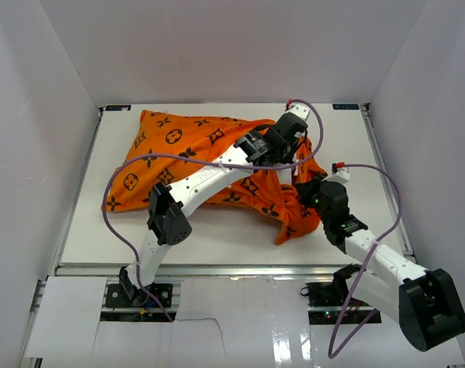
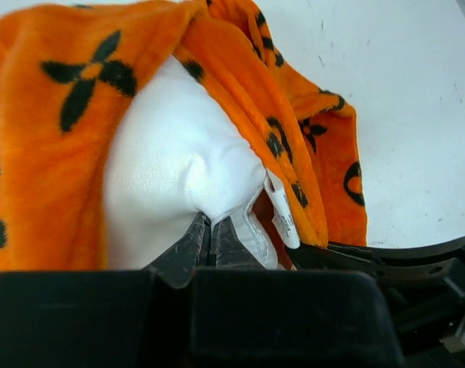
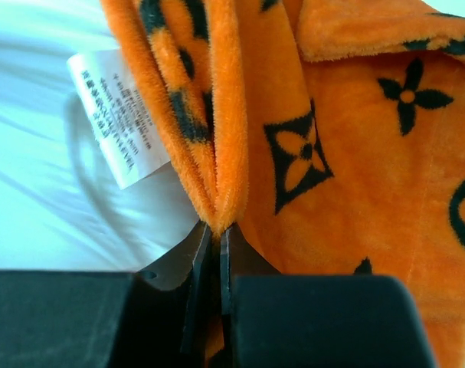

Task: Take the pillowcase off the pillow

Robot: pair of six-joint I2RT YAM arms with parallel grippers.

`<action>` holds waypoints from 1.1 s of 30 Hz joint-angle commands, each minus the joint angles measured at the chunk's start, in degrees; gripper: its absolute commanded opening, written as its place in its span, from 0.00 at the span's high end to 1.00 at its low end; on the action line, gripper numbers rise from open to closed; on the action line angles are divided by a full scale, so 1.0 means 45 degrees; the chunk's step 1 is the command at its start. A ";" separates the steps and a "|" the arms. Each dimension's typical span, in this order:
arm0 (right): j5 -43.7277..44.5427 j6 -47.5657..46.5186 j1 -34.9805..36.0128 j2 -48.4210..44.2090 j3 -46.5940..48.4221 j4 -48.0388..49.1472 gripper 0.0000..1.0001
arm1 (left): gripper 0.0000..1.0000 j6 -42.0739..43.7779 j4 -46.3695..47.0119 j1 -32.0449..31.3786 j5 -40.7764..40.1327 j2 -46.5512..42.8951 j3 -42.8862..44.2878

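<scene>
The orange pillowcase (image 1: 188, 157) with black motifs lies across the middle of the table, still around the pillow. In the left wrist view the white pillow (image 2: 171, 165) bulges out of the open end of the pillowcase (image 2: 48, 130), with a small white tag (image 2: 282, 211) at its edge. My left gripper (image 2: 209, 230) is shut on a pinch of the white pillow at the right end (image 1: 282, 149). My right gripper (image 3: 215, 234) is shut on a fold of the pillowcase (image 3: 217, 153) beside the pillow (image 3: 40, 176) and its tag (image 3: 113, 115); in the top view it (image 1: 312, 195) sits at the cover's right edge.
White walls enclose the table on three sides. The table's right edge (image 1: 385, 176) lies close behind the right arm. A purple cable (image 1: 113, 192) loops over the left arm and another over the right arm (image 1: 393, 199).
</scene>
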 commanded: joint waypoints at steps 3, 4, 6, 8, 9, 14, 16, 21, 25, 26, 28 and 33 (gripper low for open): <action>0.0325 0.0406 -0.0506 0.0862 -0.0715 -0.1047 0.92 | 1.00 0.0661 0.1964 0.1293 -0.2215 -0.1729 0.1647; 0.0384 0.0426 -0.0680 0.1134 -0.0773 -0.0815 0.92 | 1.00 0.0408 0.2080 0.1449 -0.2002 -0.2330 0.1084; 0.0171 0.0445 -0.0993 0.1545 -0.0832 -0.0502 0.92 | 1.00 0.0269 0.2353 0.1528 -0.1650 -0.2978 0.0398; -0.0064 0.0406 -0.1131 0.2248 -0.0735 -0.0110 0.92 | 1.00 0.0114 0.2608 0.1607 -0.1086 -0.3682 -0.0169; -0.0180 0.0426 -0.1228 0.2733 -0.0580 0.0065 0.92 | 1.00 0.0074 0.2628 0.1684 -0.0927 -0.3820 -0.0191; -0.0669 0.0679 -0.1365 0.3928 -0.0461 0.0671 0.92 | 1.00 0.0307 0.2726 0.2036 -0.0769 -0.4192 0.0042; -0.0670 0.0757 -0.1541 0.4473 -0.0423 0.0750 0.92 | 1.00 0.0114 0.2260 0.2211 -0.0692 -0.4367 0.0083; -0.2227 0.0234 -0.2225 0.4869 -0.0403 0.1802 0.92 | 1.00 -0.0531 0.3017 0.2212 0.2419 -0.6436 -0.2999; -0.3873 -0.2383 -0.2089 0.3308 0.0590 0.0989 0.73 | 1.00 -0.0824 0.3466 0.2154 0.5379 -0.7159 -0.5206; -0.3950 -0.3063 -0.2069 0.2918 0.1019 0.0675 0.68 | 1.00 -0.0864 0.3623 0.2134 0.5499 -0.7315 -0.5675; -0.4224 -0.3459 -0.2069 0.1571 0.1256 0.0185 0.58 | 1.00 -0.0961 0.4090 0.2134 0.5288 -0.7745 -0.6922; -0.5746 -0.4378 -0.2088 0.0159 0.2718 -0.0281 0.43 | 1.00 -0.1234 0.4366 0.2134 0.5012 -0.7786 -0.8100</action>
